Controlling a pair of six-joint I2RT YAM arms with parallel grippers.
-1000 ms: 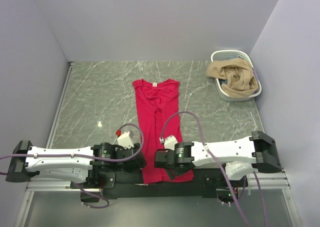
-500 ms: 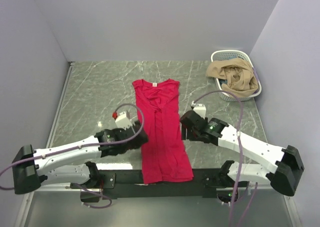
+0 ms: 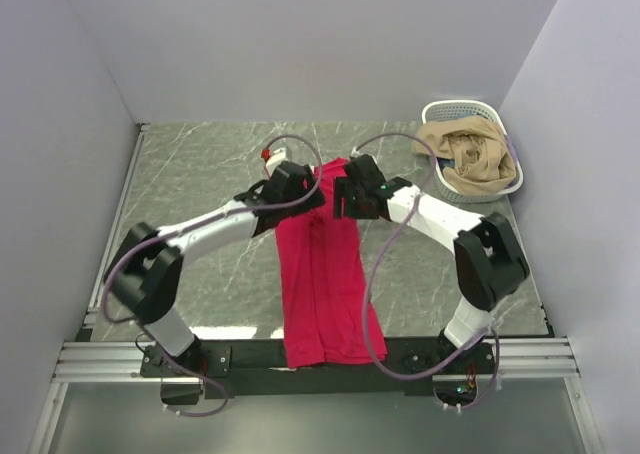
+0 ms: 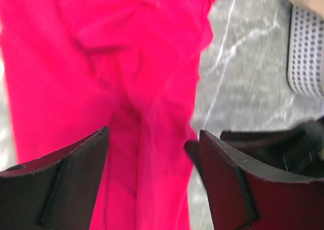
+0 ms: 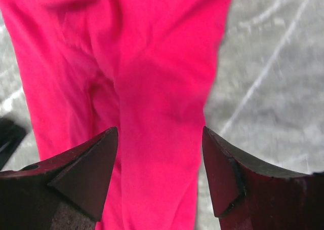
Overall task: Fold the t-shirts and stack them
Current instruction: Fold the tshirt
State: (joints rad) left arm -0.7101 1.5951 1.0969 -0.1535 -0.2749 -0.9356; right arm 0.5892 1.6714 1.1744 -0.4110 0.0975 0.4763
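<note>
A crimson-red t-shirt [image 3: 320,274] lies as a long narrow strip down the middle of the table, its near end hanging over the front edge. Both arms reach to its far end. My left gripper [image 3: 303,192] hovers over the shirt's upper left part, my right gripper [image 3: 345,196] over the upper right, close beside each other. In the left wrist view the left gripper [image 4: 152,159] is open with wrinkled red cloth [image 4: 101,63] below the gap. The right gripper [image 5: 159,159] is likewise open above the cloth [image 5: 142,63]. Neither holds anything. The collar is hidden under the grippers.
A white lattice basket [image 3: 495,112] stands at the back right with tan cloth [image 3: 465,154] heaped in it; its corner [image 4: 306,52] shows in the left wrist view. Grey marble tabletop [image 3: 190,174] lies on both sides of the shirt. Walls close in the left, back and right.
Both arms have swung from the near end of the shirt up to its far end. The left jaws have opened wider. The shirt lies where it was.
</note>
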